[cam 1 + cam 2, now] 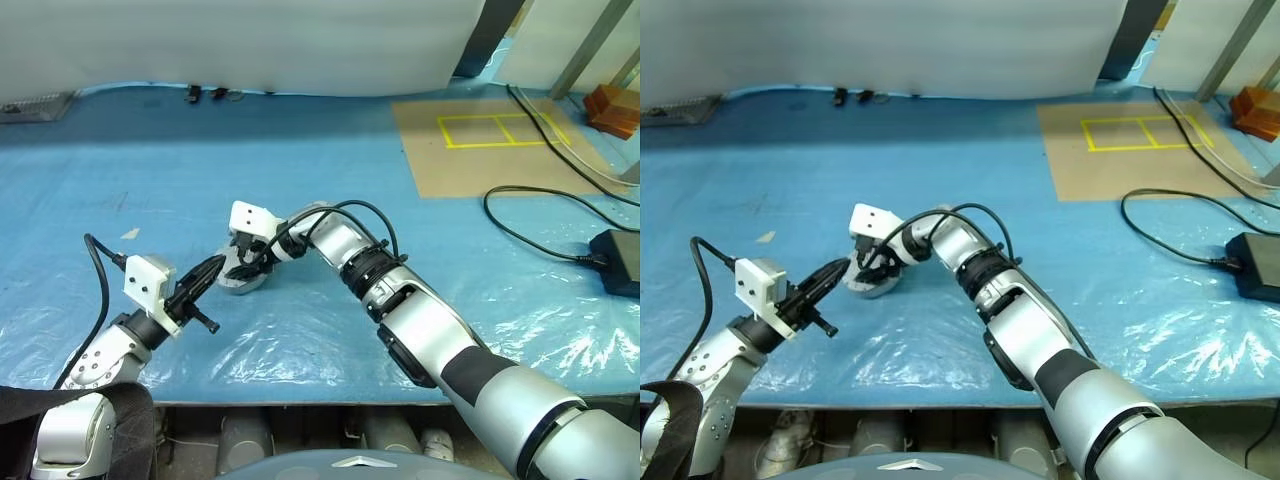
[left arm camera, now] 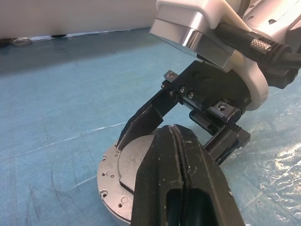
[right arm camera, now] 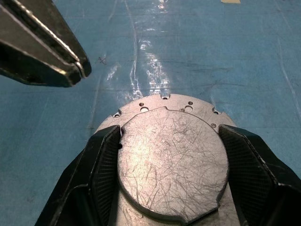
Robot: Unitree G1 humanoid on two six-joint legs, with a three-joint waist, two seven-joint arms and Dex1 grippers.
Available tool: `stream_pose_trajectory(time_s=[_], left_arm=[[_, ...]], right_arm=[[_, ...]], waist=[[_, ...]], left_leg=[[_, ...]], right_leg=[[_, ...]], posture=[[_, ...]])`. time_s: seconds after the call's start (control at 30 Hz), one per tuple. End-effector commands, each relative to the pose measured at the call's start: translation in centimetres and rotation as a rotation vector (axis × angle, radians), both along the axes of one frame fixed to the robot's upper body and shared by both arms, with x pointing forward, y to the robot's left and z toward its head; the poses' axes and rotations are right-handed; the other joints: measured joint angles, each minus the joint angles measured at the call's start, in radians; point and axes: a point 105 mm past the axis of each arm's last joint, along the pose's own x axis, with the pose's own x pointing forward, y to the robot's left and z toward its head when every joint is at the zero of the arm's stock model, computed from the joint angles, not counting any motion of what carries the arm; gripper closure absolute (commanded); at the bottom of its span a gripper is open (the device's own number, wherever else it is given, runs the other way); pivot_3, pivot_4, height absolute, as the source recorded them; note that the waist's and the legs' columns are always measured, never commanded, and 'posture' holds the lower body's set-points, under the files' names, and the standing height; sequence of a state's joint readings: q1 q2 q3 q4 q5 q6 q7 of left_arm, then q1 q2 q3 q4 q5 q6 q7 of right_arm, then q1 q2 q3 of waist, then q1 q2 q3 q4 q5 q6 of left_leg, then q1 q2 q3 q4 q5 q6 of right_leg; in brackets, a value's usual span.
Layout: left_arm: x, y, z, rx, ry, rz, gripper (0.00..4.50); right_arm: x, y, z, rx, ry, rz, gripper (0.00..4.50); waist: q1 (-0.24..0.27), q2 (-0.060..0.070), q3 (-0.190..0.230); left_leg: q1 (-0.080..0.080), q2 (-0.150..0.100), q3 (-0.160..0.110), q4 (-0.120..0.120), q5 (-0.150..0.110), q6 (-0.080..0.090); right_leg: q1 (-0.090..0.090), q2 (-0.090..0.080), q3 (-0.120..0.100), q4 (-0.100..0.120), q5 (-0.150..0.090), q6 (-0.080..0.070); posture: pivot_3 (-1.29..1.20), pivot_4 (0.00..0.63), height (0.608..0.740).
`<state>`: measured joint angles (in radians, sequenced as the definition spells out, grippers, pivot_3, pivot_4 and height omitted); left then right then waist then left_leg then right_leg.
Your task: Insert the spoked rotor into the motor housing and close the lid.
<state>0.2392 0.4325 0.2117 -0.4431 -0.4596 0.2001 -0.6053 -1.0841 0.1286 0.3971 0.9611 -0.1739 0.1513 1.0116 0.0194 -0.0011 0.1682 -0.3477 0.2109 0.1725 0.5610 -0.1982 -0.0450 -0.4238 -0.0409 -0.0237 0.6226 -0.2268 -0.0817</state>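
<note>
The lid (image 3: 171,155), a round grey disc with its plain scratched face up, is held above the blue table cover near the middle (image 1: 243,284). My right gripper (image 3: 169,132) reaches in from the right and is shut on the lid's raised centre, one black finger (image 3: 106,165) against each side. Just left of the lid, my left gripper (image 1: 213,268) hovers with its two fingers pressed together and its tip (image 2: 171,134) close to the lid's edge (image 2: 109,176). It holds nothing. The spoked rotor and the motor housing are hidden; what is under the lid I cannot tell.
A brown board with yellow tape squares (image 1: 480,145) lies at the back right. A black cable and power brick (image 1: 618,262) sit at the right edge. A wooden block (image 1: 612,108) is at the far right corner. The table's front edge runs just below my arms.
</note>
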Motion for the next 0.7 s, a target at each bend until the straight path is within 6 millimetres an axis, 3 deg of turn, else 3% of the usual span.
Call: stream_pose_trajectory(time_s=[0.03, 0.37, 0.7], left_arm=[[-0.2, 0.7, 0.4, 0.015, -0.037, 0.009, 4.5], [0.0, 1.0, 0.0, 0.018, -0.042, 0.006, 4.5], [3.2, 0.6, -1.5, 0.108, -0.03, -0.02, 4.5]], right_arm=[[0.0, -1.0, -2.8, -0.061, 0.041, -0.053, 1.53], [-0.2, -1.2, -4.6, -0.051, 0.056, -0.112, 1.53], [-0.2, -1.2, -4.4, -0.017, 0.06, -0.124, 1.53]], waist=[[-0.001, 0.0, 0.0], [0.003, 0.002, -0.001], [0.006, 0.003, -0.001]], left_leg=[[0.0, 0.0, 0.0, 0.0, 0.0, 0.0], [0.008, 0.0, 0.0, 0.001, 0.0, 0.0], [0.016, -0.001, -0.001, 0.0, 0.0, 0.0]], right_leg=[[0.0, 0.0, 0.0, 0.001, 0.0, 0.0], [0.006, 0.0, 0.0, 0.002, -0.001, 0.003], [0.015, -0.001, 0.001, 0.001, -0.003, 0.005]], posture=[[0.0, 0.15, 0.74], [0.0, 0.15, 0.74], [0.0, 0.15, 0.74]])
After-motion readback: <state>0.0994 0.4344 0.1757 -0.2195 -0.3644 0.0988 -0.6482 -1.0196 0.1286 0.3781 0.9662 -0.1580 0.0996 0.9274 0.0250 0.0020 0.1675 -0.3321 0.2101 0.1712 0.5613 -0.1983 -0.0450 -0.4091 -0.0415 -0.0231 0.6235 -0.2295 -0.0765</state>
